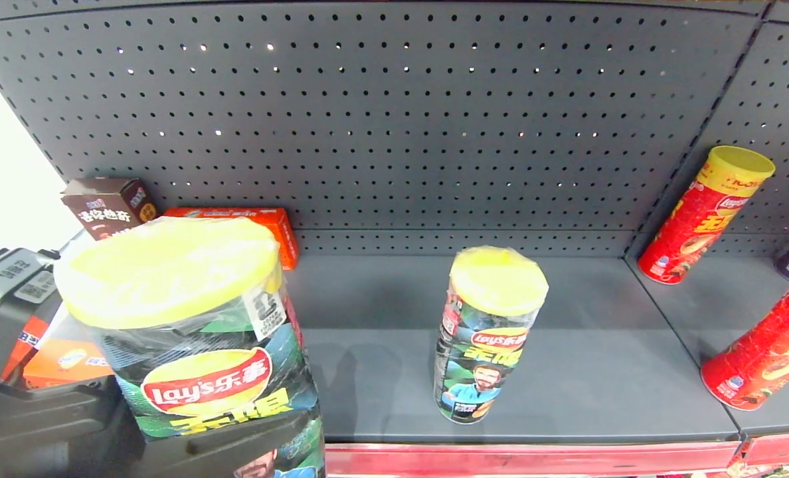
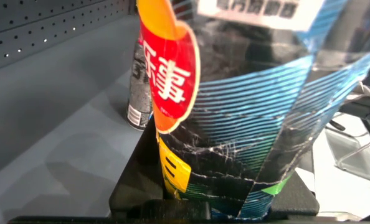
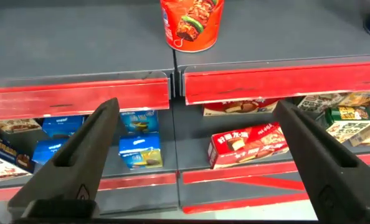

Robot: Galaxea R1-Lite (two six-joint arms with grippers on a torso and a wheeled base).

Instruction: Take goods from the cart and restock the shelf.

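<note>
**Can in hand, shelf spot still to fill**

Head view: our left gripper (image 1: 235, 435) is clenched on a green chip can (image 1: 195, 312), which it holds upright in front of the left end of the shelf (image 1: 600, 372). The can is not yet set down. A matching can (image 1: 491, 332) stands upright mid-shelf, and an orange box (image 1: 262, 222) lies against the back panel. We judge the step in hand to be placing.

Left wrist view: the green chip can (image 2: 247, 124) sits close in the left gripper (image 2: 216, 208), with the matching can (image 2: 138, 93) beyond it on the shelf.

Right wrist view: our right gripper (image 3: 197, 168) is released and holds nothing, hanging below the shelf's red front rail. A red can (image 3: 191, 22) stands above.

Next, we think the can must go forward over the bare shelf between the orange box and the matching can. It should settle flat and upright before we let go, without knocking its neighbour.
</note>
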